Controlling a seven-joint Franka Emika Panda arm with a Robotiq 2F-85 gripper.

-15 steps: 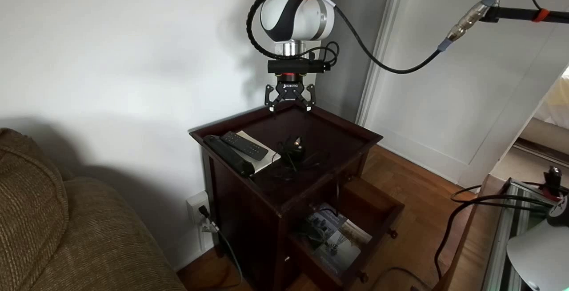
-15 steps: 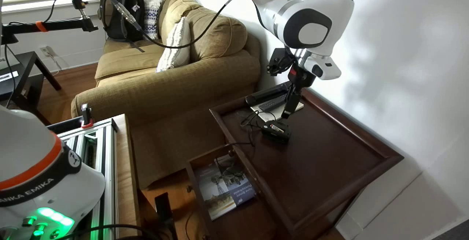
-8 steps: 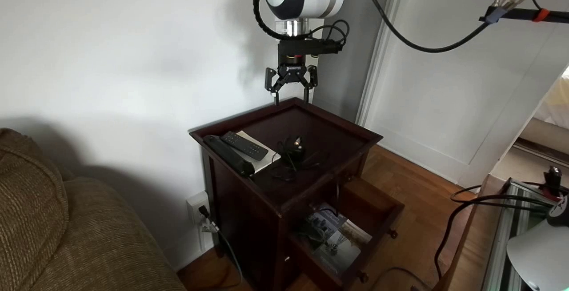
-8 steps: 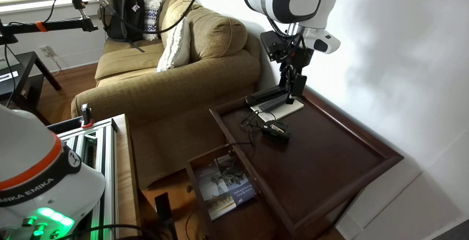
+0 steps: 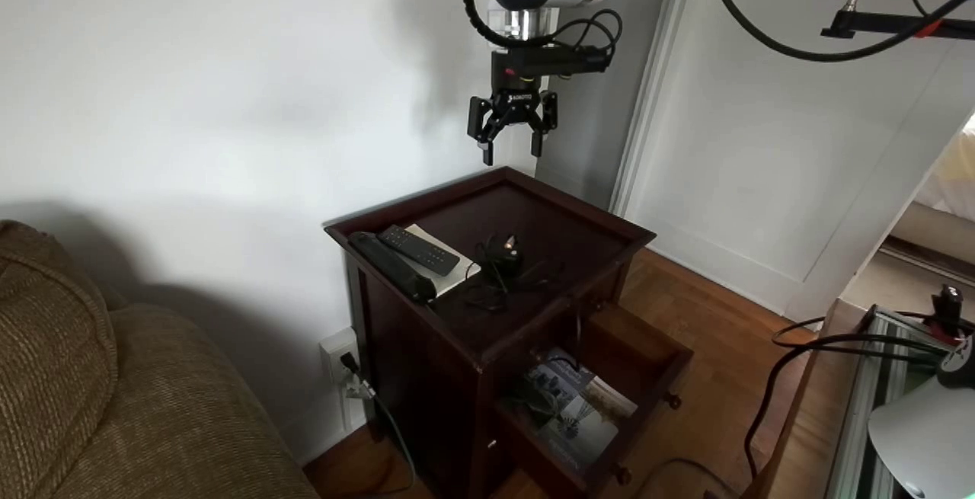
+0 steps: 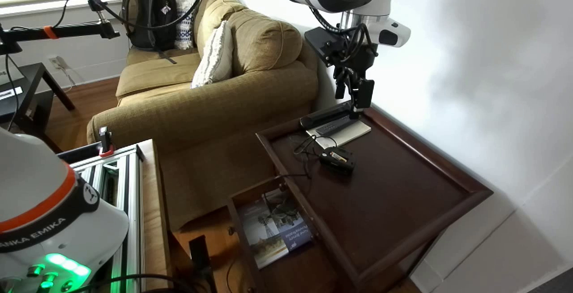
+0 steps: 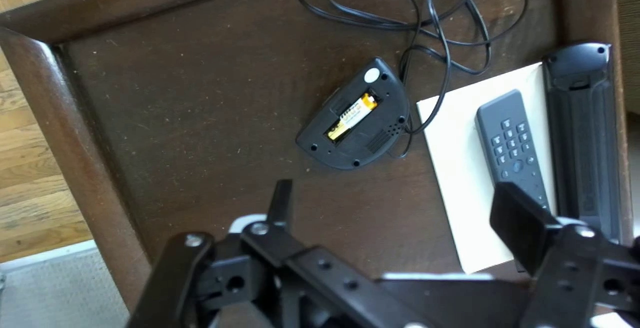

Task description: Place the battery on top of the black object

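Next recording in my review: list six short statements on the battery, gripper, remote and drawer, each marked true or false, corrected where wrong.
1. The battery lies in a recess of the black object. True.
2. The gripper is open. True.
3. The gripper is holding the battery. False: it holds nothing.
4. The remote rests on the white pad. True.
5. The remote lies face down. False: it lies face up.
6. The drawer is shut. False: it is open, with a booklet inside.
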